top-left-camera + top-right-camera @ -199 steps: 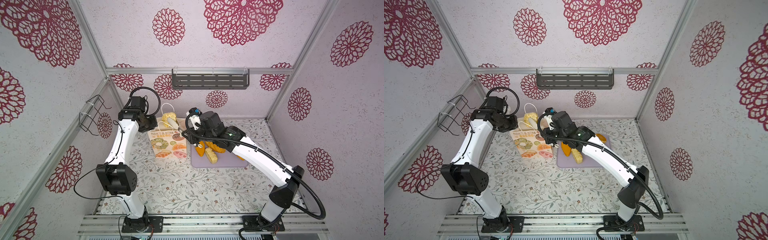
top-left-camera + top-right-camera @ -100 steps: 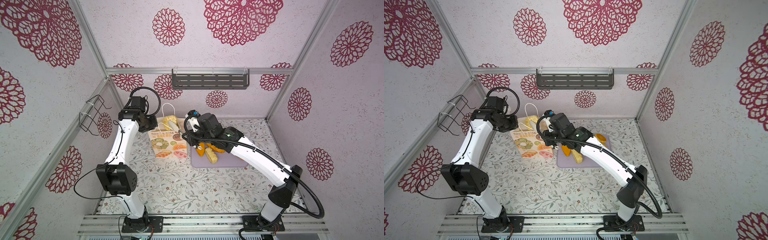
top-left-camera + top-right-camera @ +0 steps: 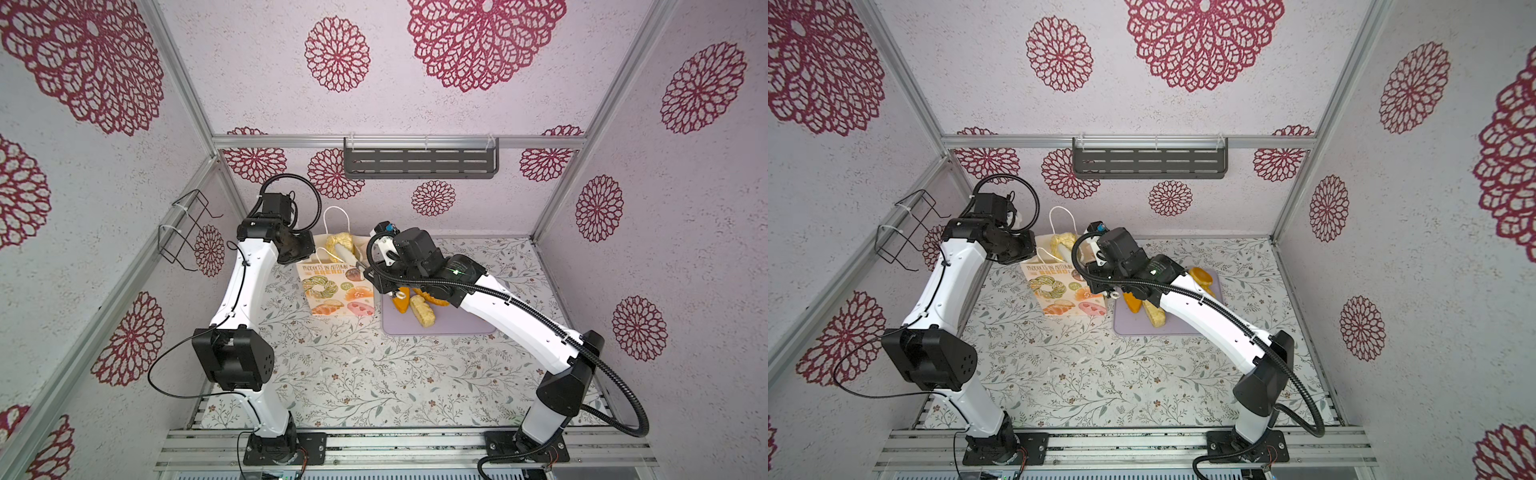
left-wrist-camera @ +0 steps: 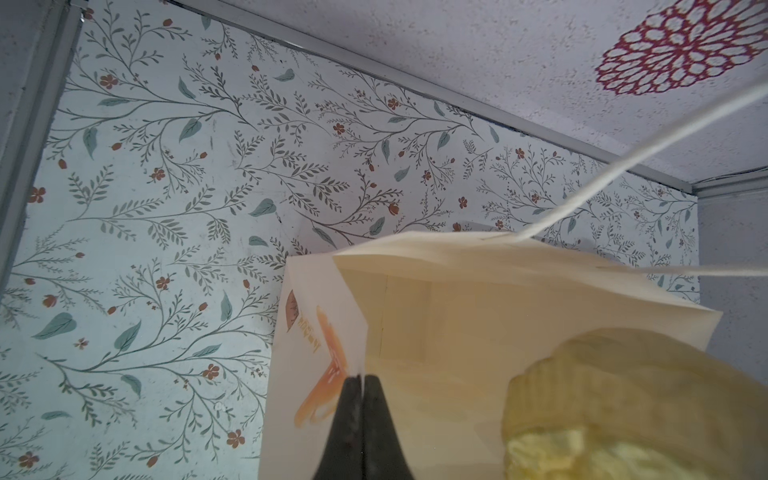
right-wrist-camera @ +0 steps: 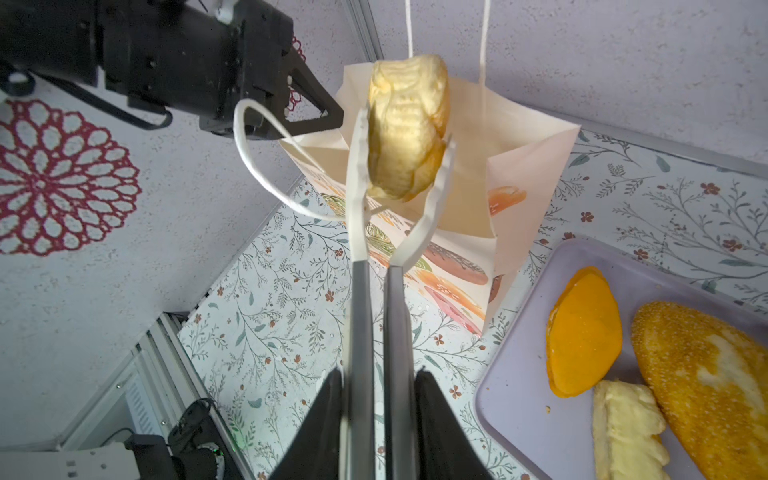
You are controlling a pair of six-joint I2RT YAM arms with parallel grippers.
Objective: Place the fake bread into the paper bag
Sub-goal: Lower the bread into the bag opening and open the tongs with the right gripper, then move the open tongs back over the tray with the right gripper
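In both top views I see the cream paper carrier bag (image 3: 332,286) standing open just beside the flat lilac tray (image 3: 457,326). A pale yellow ridged toy bun (image 3: 341,244) is poised at its mouth. On the tray I count an orange wedge (image 3: 401,305), a pale yellow crimped loaf (image 3: 423,316) and a golden seeded loaf (image 3: 432,297). In a top view a round orange bun (image 3: 1200,276) shows beyond the arm.

From the left wrist, my left gripper (image 4: 361,386) is pinched tight on the bag's rim, holding it open. The bag's bottom is out of sight.

From the right wrist, my right gripper (image 5: 378,374) clamps grey tongs with white tips (image 5: 359,291), and those tips squeeze the bun over the opening. I judge this piece is about to be dropped in, with at least four left to move.
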